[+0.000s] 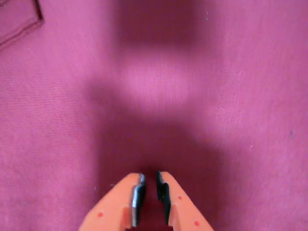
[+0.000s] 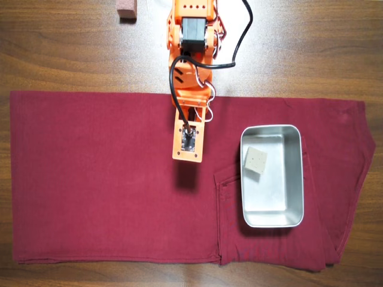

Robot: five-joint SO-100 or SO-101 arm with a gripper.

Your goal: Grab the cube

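Note:
The cube [image 2: 256,159] is small, pale beige and speckled. It lies inside the metal tray [image 2: 293,179], in its upper left part, in the overhead view. It does not show in the wrist view. My gripper [image 1: 149,179] points down at bare red cloth, with its orange jaws nearly together and nothing between them. In the overhead view the orange arm [image 2: 188,134] hangs over the cloth to the left of the tray, and its wrist plate hides the fingers. The gripper is well apart from the cube.
A dark red cloth [image 2: 96,179] covers most of the wooden table [image 2: 60,54]. A reddish-brown block [image 2: 126,9] sits at the top edge, left of the arm's base. A cloth seam [image 1: 29,26] shows at the wrist view's upper left.

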